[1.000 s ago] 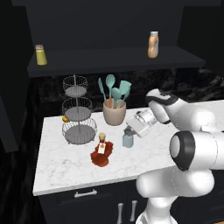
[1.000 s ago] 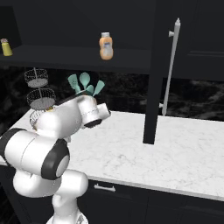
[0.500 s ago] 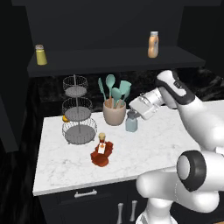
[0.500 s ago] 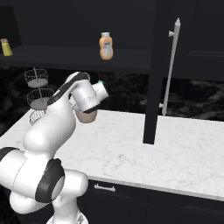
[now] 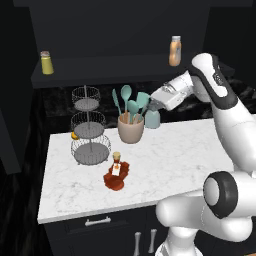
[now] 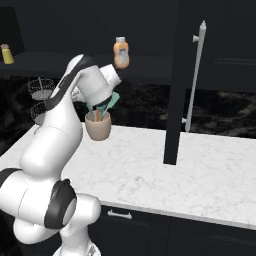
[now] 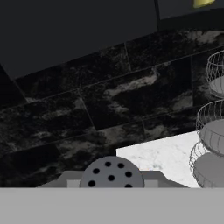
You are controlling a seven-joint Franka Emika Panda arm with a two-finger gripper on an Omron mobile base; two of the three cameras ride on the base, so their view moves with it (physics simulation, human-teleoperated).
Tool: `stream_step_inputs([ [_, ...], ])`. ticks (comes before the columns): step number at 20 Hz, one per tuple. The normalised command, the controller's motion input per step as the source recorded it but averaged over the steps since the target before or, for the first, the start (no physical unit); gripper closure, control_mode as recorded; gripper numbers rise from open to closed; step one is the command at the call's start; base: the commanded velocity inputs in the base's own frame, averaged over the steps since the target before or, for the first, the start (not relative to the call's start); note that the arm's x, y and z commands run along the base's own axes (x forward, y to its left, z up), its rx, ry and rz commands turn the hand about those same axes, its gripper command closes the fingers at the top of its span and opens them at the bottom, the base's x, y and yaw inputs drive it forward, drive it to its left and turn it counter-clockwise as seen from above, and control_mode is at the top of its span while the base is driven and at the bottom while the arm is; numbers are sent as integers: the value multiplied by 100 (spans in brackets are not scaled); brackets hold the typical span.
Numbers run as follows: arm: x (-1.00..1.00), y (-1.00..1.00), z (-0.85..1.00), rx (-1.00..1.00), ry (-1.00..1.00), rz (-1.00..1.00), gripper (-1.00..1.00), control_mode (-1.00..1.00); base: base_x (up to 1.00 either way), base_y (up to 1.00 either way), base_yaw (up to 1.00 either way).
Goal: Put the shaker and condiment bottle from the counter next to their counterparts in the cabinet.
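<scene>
My gripper (image 5: 153,107) is shut on the pale teal shaker (image 5: 152,119), which hangs above the counter (image 5: 175,155) just right of the utensil crock. The hand view shows the shaker's grey perforated cap (image 7: 111,173) at the bottom, in front of the dark backsplash. Upright near the counter's front stands the dark red condiment bottle (image 5: 116,175). In the cabinet, the long black shelf (image 5: 100,65) carries the yellow shaker (image 5: 46,62) at the left and the slim orange bottle (image 5: 174,51) at the right. Both also appear from the right base: yellow shaker (image 6: 7,53), orange bottle (image 6: 120,53).
A three-tier wire basket (image 5: 87,129) stands at the counter's back left with an orange fruit (image 5: 74,135) behind it. A beige crock (image 5: 131,131) holds teal utensils. A dark cabinet door with a long silver handle (image 6: 196,75) juts out over the counter's right part.
The arm has stretched upward and back, lifting the shaker from just above the counter to a height level with the utensils. The red bottle has stayed put.
</scene>
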Motion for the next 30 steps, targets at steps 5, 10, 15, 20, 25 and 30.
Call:
stream_step_inputs([
  [5, 2, 0, 100, 0, 12, 0, 100, -100, 0, 0, 0],
  [10, 5, 4, 100, 0, 13, 0, 100, -100, 0, 0, 0],
  [15, 3, 46, 92, 0, 1, 0, 100, -100, 0, 0, 0],
  [20, 10, 70, 41, 0, -9, 0, 100, -100, 0, 0, 0],
  [25, 0, 26, 0, 2, 0, 3, 100, -100, 0, 0, 0],
  [30, 12, 42, -1, 0, -20, 2, 100, -100, 0, 0, 0],
])
